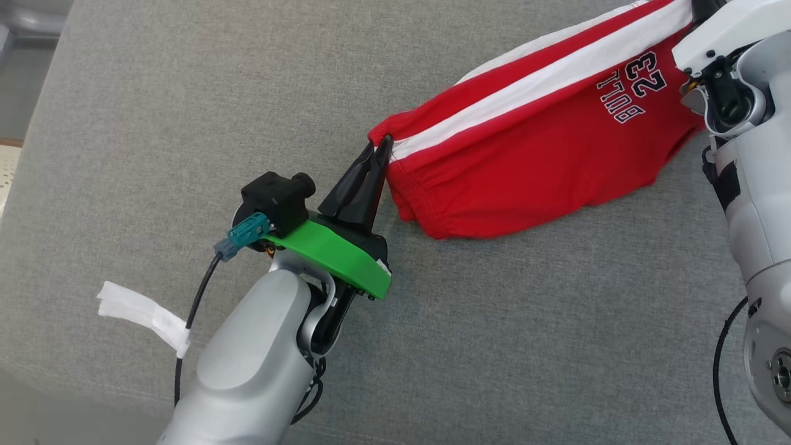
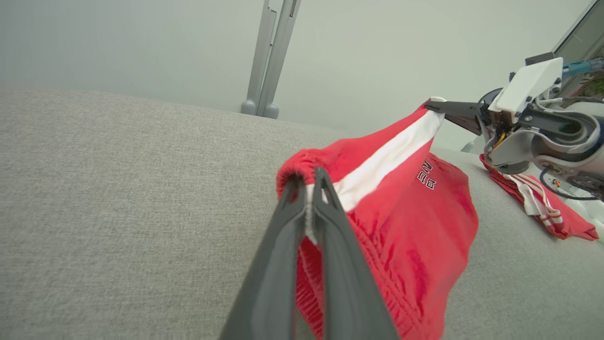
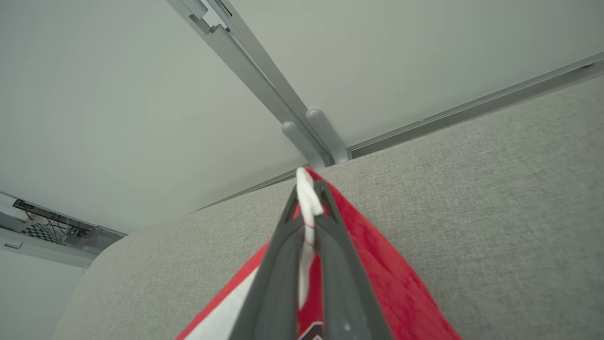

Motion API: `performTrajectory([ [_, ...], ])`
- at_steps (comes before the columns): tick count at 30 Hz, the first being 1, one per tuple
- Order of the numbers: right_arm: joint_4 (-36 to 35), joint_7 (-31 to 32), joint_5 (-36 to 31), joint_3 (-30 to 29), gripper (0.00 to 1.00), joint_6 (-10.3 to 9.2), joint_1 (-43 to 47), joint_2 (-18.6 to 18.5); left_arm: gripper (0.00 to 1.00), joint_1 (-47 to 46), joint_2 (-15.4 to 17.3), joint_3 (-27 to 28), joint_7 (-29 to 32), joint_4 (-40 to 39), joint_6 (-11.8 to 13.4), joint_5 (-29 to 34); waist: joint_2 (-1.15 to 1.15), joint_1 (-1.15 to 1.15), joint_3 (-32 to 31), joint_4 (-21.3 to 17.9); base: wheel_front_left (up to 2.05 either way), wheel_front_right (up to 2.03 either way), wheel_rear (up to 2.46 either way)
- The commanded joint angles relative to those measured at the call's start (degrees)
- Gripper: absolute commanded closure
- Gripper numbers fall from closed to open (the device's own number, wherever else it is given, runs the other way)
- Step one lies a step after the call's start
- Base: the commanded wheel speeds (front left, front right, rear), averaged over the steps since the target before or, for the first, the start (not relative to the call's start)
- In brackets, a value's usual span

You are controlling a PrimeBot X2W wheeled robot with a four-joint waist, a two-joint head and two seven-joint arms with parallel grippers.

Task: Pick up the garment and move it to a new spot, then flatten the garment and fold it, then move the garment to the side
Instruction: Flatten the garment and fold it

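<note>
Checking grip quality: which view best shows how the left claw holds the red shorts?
Left wrist view: the left claw is shut on the red shorts at the waistband corner, fabric pinched between its fingers. The head view shows it small, from above. The right wrist view shows the right claw pinching the opposite end.

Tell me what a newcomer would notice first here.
The red shorts, with a white stripe and the number 23, stretch across the centre and upper right of the head view, over the grey cushion. The left pincer is shut on the waistband end, and the right pincer is shut on the far end. A second red garment lies on the cushion at the right of the left wrist view.
</note>
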Motion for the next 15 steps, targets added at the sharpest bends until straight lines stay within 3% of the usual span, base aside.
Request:
performTrajectory([
  [1,1.33,-1.08,-0.45,0.02,0.00,-0.04,-1.06,-0.05,0.00,-1.41,-0.04,-0.01,-0.15,0.57,0.12,0.28,0.00,0.00,0.58,0.61,0.00,0.00,0.00],
  [7,4.02,-2.87,-0.27,2.74,0.00,-0.04,-0.39,-0.80,0.00,-0.82,-0.15,1.24,-0.15,2.24,0.12,1.64,0.00,0.00,-0.63,-0.30,0.00,0.00,0.00],
  [15,1.16,-2.19,0.63,11.50,0.00,-0.04,6.58,-5.21,0.00,6.48,1.30,10.02,-0.14,-0.51,0.11,7.64,0.00,0.00,-3.15,-1.01,0.00,0.00,0.00],
])
